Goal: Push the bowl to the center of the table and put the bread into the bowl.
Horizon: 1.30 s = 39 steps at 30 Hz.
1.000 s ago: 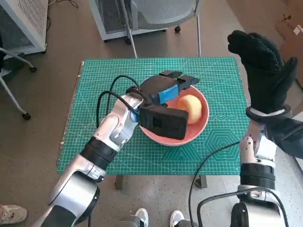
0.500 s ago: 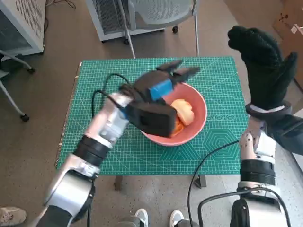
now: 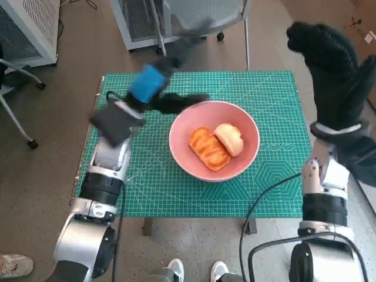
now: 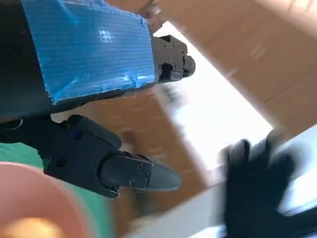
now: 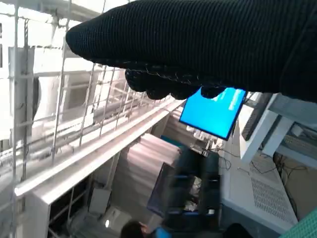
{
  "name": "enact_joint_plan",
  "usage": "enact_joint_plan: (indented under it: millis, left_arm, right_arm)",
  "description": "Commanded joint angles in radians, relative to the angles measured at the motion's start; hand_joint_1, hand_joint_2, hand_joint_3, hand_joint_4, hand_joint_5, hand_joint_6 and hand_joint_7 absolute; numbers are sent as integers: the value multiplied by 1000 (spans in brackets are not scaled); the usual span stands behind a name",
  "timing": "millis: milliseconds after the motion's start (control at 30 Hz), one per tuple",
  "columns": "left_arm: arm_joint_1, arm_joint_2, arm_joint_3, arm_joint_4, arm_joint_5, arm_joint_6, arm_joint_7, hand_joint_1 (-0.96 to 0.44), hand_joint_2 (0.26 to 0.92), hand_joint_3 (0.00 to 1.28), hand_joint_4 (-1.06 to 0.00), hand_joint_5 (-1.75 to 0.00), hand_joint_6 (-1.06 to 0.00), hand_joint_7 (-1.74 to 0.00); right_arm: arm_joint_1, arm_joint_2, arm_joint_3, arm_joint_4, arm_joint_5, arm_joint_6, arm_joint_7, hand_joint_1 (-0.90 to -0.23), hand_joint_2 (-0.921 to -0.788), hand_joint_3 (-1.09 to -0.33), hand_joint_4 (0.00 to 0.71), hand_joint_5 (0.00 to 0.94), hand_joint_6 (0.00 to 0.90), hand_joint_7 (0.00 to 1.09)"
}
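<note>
Green cutting mat [image 3: 147, 182] covers the table, with the left hand [image 3: 154, 82] up over its far left part, blurry, fingers apart and holding nothing. Pink bowl [image 3: 183, 157] sits about mid-mat with the bread [image 3: 216, 145] inside. Gloved right hand [image 3: 330, 70] is raised off the right edge, fingers curled together, empty, and a chair [image 3: 202, 14] stands behind the table.

ok so count: one pink bowl [image 3: 214, 141], two pieces of bread [image 3: 208, 148] [image 3: 230, 138] in it, one green mat [image 3: 276, 106] on the one bench, two hands [image 3: 154, 82] [image 3: 329, 64].
</note>
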Motion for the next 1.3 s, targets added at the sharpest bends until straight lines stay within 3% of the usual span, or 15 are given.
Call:
enact_joint_plan:
  millis: [33, 833, 1300]
  left_arm:
    - [35, 8, 69, -93, -84, -13, -24, -823, 921, 421, 1, 1, -14, -301]
    - [76, 0, 97, -158, -36, -52, 25, -754, 921, 444, 1, 1, 1, -311]
    - [80, 6, 93, -186, -36, -39, 16, -735, 921, 439, 1, 1, 1, -290]
  right_arm:
    - [-36, -29, 0, 39, -14, 19, -6, -662, -921, -730, 295, 0, 434, 0]
    - [-76, -31, 19, 77, -39, 33, -39, -690, -921, -711, 278, 0, 439, 3]
    - [-60, -24, 36, 48, -53, 47, -58, -697, -921, -714, 277, 0, 421, 0]
